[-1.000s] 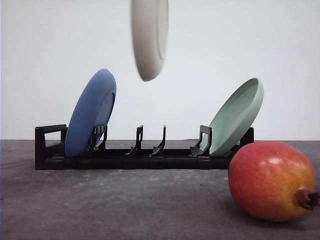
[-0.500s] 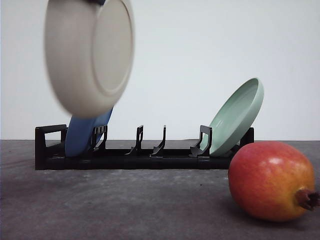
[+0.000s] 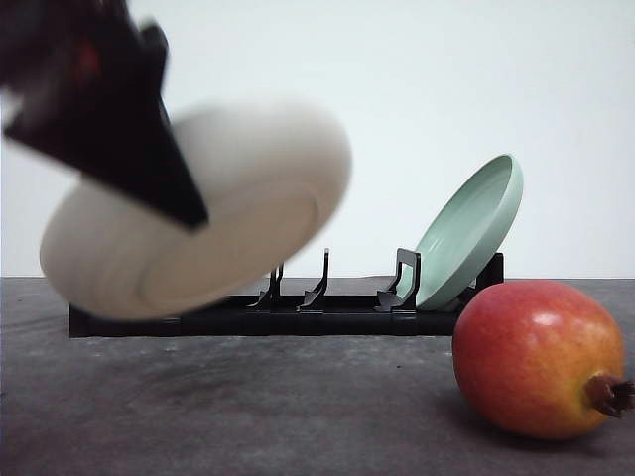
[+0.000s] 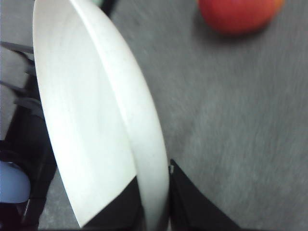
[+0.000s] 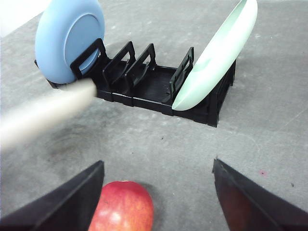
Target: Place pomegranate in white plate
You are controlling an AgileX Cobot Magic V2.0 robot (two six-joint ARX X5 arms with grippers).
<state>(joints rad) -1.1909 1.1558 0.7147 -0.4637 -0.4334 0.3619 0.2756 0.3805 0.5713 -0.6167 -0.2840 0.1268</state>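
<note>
The white plate (image 3: 228,208) hangs tilted and blurred above the table's left side, in front of the rack. My left gripper (image 3: 164,183) is shut on its rim; in the left wrist view the dark fingers (image 4: 195,216) pinch the white plate (image 4: 86,120) edge-on. The pomegranate (image 3: 541,357), red with a yellow blush and a brown crown, rests on the grey table at the front right, apart from the plate. My right gripper (image 5: 159,202) hovers open high and away from the pomegranate (image 5: 122,207), fingers wide apart.
A black dish rack (image 3: 327,309) stands across the back of the table. A pale green plate (image 3: 471,233) leans in its right end and a blue plate (image 5: 70,36) in its left end. Bare grey table (image 3: 317,407) lies between rack and fruit.
The white plate swung from high at centre to the left and down, tipping from upright toward flat. It now covers the blue plate in the front view. The pomegranate stayed put.
</note>
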